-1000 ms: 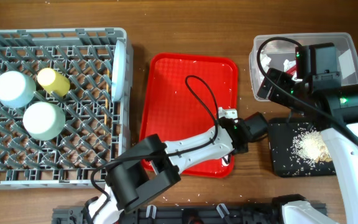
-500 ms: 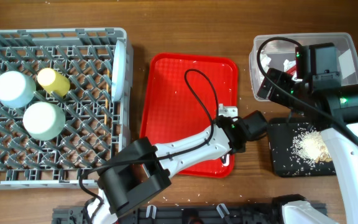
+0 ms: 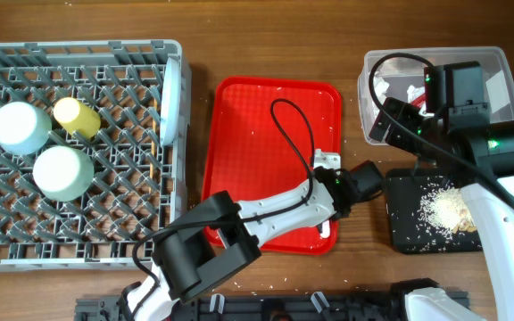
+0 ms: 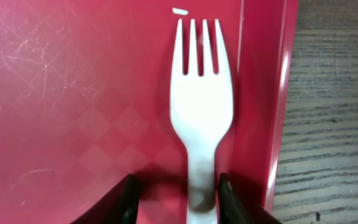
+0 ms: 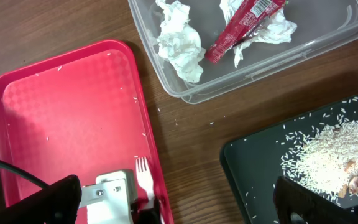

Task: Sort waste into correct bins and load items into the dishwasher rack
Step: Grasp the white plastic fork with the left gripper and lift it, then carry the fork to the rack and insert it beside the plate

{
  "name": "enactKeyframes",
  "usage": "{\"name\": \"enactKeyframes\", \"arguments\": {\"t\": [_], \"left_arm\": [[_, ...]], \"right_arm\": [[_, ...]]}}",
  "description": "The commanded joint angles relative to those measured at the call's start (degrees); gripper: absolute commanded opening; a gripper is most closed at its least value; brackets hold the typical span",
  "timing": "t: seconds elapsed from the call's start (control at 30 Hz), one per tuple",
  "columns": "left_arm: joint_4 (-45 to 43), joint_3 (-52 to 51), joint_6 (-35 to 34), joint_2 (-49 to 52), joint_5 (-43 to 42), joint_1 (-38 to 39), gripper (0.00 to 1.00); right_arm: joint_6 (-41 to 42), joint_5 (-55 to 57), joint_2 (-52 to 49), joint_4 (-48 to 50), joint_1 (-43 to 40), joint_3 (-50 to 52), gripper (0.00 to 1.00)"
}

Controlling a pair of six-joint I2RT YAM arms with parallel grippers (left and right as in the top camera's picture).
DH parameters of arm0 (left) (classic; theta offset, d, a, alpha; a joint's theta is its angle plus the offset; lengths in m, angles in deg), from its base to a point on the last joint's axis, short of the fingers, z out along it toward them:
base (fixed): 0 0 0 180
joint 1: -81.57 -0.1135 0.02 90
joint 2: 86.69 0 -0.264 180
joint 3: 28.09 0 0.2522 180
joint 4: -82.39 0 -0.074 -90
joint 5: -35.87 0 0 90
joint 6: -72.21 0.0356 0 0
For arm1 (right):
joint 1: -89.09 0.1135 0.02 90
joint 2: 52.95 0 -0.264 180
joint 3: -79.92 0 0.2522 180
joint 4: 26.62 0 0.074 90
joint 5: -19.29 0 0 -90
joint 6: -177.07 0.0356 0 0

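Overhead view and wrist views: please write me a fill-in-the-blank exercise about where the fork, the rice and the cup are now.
In the overhead view, the white fork lies in the lower ____ corner of the red tray.
The jaws of the left gripper stand on either side of the fork's ____.
The rice is heaped in the shallow ____ tray.
The yellow cup stands in the dishwasher rack beside ____ pale bowls.
Missing words: right; handle; black; two.

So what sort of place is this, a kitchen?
Probably a test bench staged as a canteen dish-return station, not a real kitchen: a grey dishwasher rack, a red tray with a white fork, and a clear tub of tissue, all on one wooden table worked by robot arms.
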Motion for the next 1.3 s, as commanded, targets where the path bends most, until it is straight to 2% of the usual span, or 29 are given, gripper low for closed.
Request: {"name": "enactKeyframes", "arguments": {"t": [0.0,0.27,1.0,1.13,1.27], "left_arm": [[-0.2,-0.6,0.3,3.0,-0.3,-0.2,0.26],[-0.1,-0.6,-0.2,3.0,-3.6,-0.1,0.04],[4.3,-0.5,0.1,-4.9,-5.1,-0.3,0.04],[11.2,-0.5,0.5,-8.8,-5.1,-3.8,0.04],[17.9,-0.5,10.1,-19.6,-5.1,-12.2,0.04]], "right_arm": [[-0.7,0.7,-0.1,0.1,-0.1,-0.3,1.00],[-0.7,0.7,-0.1,0.1,-0.1,-0.3,1.00],[-0.7,0.7,-0.1,0.1,-0.1,-0.3,1.00],[-0.7,0.7,-0.1,0.1,-0.1,-0.3,1.00],[-0.7,0.7,-0.1,0.1,-0.1,-0.3,1.00]]}}
